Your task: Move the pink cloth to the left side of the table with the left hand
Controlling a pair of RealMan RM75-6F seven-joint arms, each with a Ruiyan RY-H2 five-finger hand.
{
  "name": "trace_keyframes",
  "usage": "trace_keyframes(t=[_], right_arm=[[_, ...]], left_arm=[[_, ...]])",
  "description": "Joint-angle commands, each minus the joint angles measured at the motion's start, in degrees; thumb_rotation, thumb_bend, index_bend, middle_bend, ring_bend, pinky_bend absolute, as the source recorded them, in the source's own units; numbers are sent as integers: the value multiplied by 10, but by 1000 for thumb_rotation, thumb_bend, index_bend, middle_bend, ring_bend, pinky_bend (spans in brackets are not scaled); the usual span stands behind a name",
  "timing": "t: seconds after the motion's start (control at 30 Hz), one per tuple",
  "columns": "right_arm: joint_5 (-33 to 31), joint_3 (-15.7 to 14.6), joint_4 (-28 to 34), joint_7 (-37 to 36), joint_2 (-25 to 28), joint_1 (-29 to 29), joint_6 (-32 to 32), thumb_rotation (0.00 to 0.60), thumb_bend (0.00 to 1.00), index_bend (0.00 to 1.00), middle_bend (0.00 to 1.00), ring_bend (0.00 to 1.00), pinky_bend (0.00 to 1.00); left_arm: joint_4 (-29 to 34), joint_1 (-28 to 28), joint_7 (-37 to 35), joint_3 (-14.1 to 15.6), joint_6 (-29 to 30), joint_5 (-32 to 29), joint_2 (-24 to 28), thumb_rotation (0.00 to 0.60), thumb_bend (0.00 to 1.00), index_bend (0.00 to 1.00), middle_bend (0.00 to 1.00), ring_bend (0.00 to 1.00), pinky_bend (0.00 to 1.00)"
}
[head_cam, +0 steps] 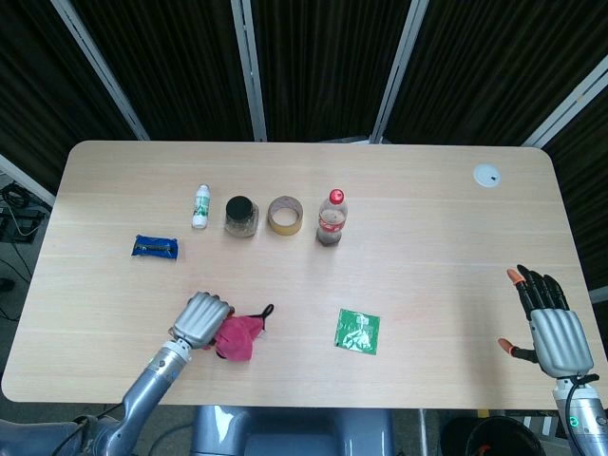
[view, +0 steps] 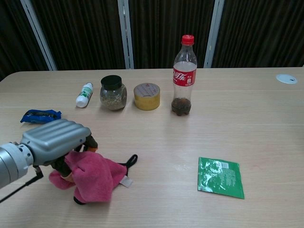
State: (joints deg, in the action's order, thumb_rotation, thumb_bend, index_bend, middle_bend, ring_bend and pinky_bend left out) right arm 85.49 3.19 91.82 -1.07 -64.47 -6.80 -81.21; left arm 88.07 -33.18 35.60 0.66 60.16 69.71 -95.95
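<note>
Only overhead: right hand [head_cam: 553,326], fingers spread.

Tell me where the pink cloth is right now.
The pink cloth sits near the table's front edge, left of centre in the head view, held by the left hand, with the green packet off to its right.

Rear row, left to right: small bottle [head_cam: 200,205], jar [head_cam: 241,216], tape roll [head_cam: 284,215], soda bottle [head_cam: 332,218].
Wrapper [head_cam: 155,247]: left (before the small bottle).
Cloth [head_cam: 239,335]: front, under left hand [head_cam: 200,321].
Sachet [head_cam: 358,331]: right of cloth.
</note>
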Motion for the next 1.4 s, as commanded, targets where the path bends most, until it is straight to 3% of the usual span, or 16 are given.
trace_keyframes(t=[0.03,0.33,0.7,1.0,1.4], right_arm=[[-1,0,0,-1,0,0,0,600,0,12,0,0,0],[-4,1,0,-6,2,1,1,600,0,12,0,0,0],[-5,1,1,-3,2,0,2,600,0,12,0,0,0],[-2,1,0,0,1,0,2,600,0,12,0,0,0],[-2,1,-1,-6,2,0,2,600,0,12,0,0,0]], left_arm=[[23,-2,6,11,-6,9,-19,600,462,816,602,516,561],[36,10,19,39,-5,18,-33,600,460,816,602,516,561],[0,14,8,0,8,-13,5,600,460,814,601,516,561],[-33,18,-42,-37,11,-43,37,600,460,813,600,516,561],[-45,-20,-1,-72,1,-71,-26,600,459,814,599,516,561]])
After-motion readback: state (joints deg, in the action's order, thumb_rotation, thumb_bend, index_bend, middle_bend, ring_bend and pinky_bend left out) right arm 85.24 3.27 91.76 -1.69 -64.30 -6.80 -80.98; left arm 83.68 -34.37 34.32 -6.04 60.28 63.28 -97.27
